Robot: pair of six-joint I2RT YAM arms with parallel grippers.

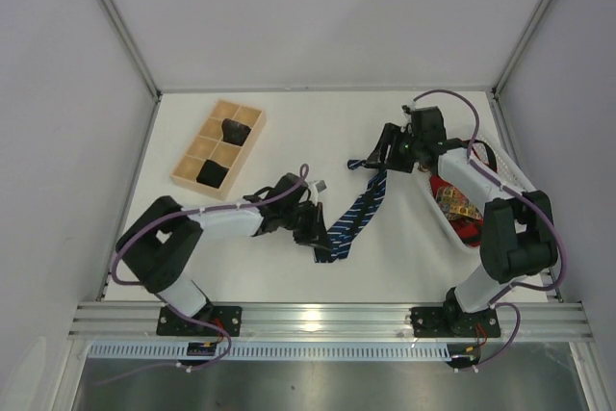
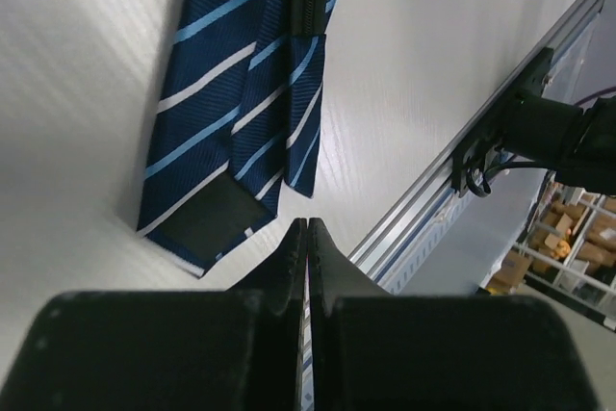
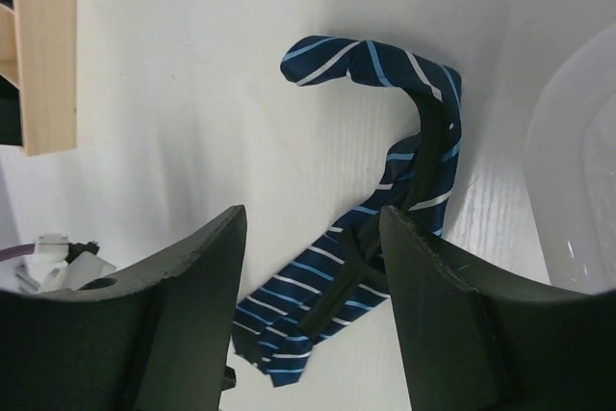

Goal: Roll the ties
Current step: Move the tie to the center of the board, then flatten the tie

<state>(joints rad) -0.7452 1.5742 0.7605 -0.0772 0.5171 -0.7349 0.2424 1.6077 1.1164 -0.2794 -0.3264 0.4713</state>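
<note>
We read no text, label, brand, number or sign in any view; the cartons (image 2: 558, 228) right of the left tool (image 2: 306, 228) are too blurred.

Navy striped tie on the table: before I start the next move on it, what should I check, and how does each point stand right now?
1. Check left gripper is open for a grasp: not ok. It is shut on nothing, and the near end of the navy striped fabric tie lies just ahead of it.
2. Check right gripper is free: ok. It is open above the tie, holding nothing.
3. Tie lying straight: not ok. Its far end curls over.
4. Room in the light wooden compartment tray: ok. It holds two dark rolled bundles, and the other compartments are free.
5. Tie's underside snagged: cannot tell.
</note>
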